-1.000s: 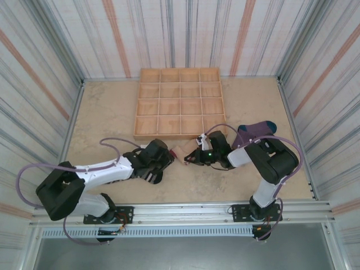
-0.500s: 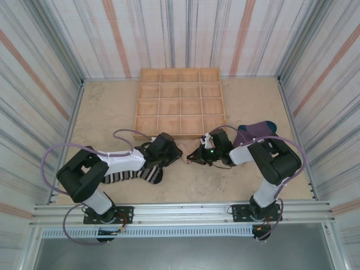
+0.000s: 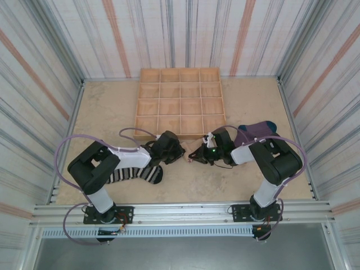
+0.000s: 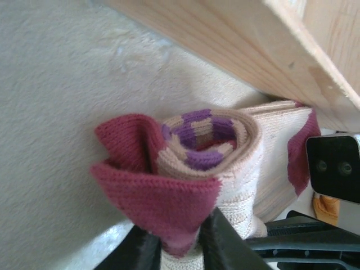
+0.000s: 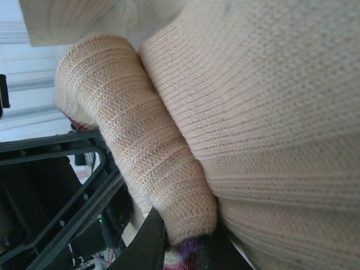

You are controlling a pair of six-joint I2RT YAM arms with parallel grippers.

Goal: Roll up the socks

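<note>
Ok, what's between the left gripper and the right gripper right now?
The tan knitted sock with a dark red toe, partly rolled: the left gripper and the right gripper each pinch it. The left wrist view shows it best.

Nothing readable is showing in any view: no lettering, number, label or brand mark. The tan sock [image 4: 242, 169] is showing only knit ribs and colour blocks, the wooden tray [image 3: 179, 70] only bare grain, and the walls [image 3: 185, 34] only stripes.
</note>
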